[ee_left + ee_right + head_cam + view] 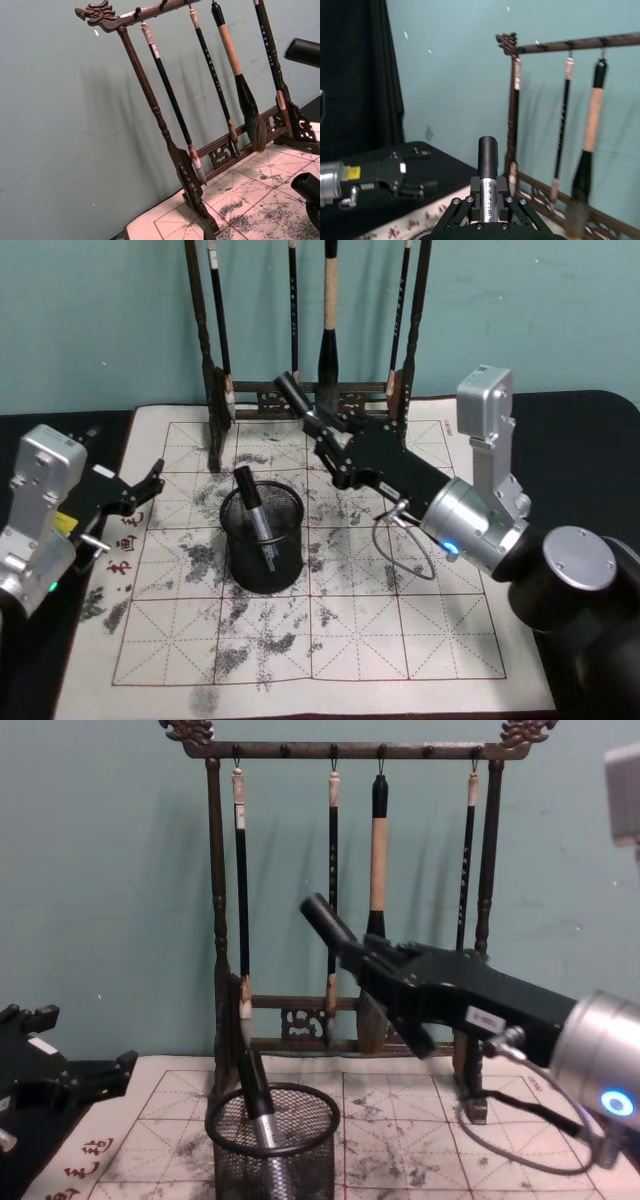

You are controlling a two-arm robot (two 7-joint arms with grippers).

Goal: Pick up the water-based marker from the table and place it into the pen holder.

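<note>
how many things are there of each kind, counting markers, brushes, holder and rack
round black wire-mesh pen holder: 1
black-and-silver water-based marker: 2, one in the holder, one in the right hand
hanging calligraphy brush: 4
tall dark wooden brush rack: 1
total: 8

The head view looks down on the mat and the pen holder; the chest view meets the same holder from the side, low and near. Both wrist views face the brush rack (the right one along the marker in the right gripper).
</note>
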